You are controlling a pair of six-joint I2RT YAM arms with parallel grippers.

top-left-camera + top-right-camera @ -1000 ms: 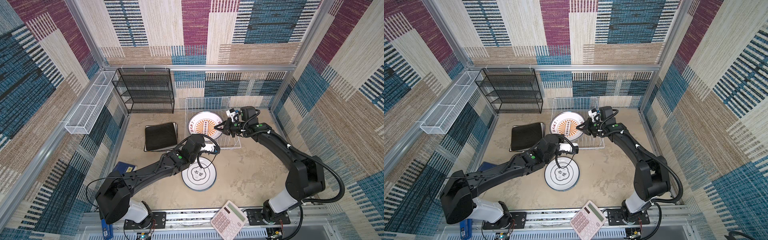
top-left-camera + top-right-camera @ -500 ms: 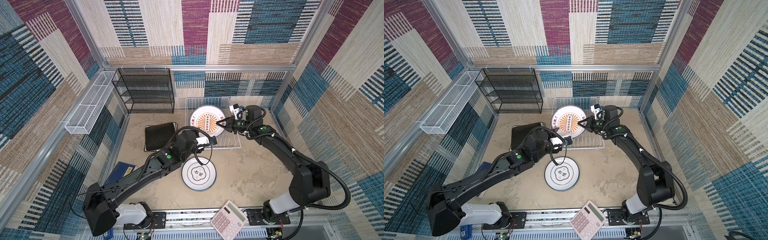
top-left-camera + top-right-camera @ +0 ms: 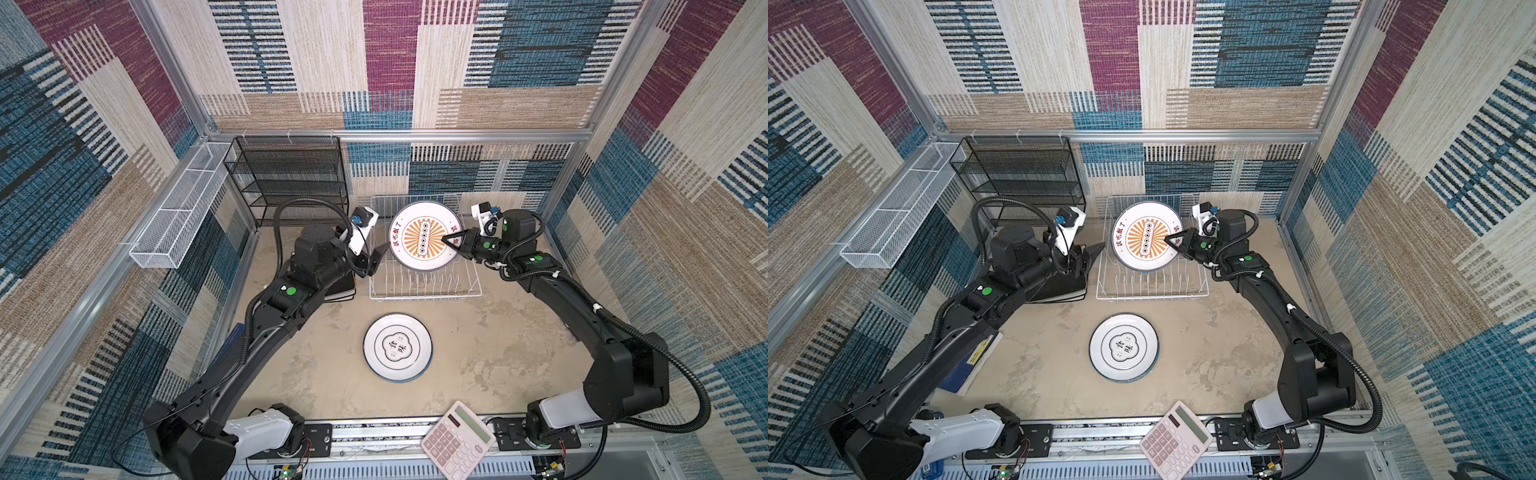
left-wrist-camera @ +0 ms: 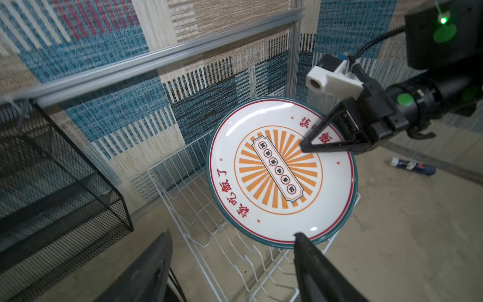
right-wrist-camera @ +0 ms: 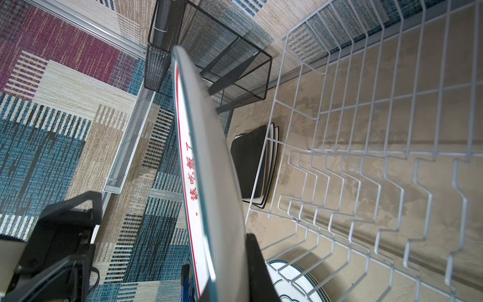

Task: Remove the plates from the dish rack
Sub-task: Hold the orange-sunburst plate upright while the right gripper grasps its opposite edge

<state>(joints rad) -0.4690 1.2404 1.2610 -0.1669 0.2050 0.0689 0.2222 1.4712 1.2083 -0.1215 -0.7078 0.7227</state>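
Beige counter (image 3: 478, 332), patterned walls (image 3: 390, 62). I see the right pincer (image 3: 451, 240) clamped on the orange plate (image 3: 419, 266) by its rim, plate upright above the dish rack (image 3: 424, 287). Left pincer (image 3: 380, 258) spread open, empty, just beside the rack's left side. Round plates (image 3: 397, 347) stacked in front of it, square plates (image 5: 248, 162) left.

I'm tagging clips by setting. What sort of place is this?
Probably a staged robot test cell, not a real kitchen: patterned wall panels in an aluminium frame enclose it, two robot arms mount on a front rail, and a dish rack sits inside.
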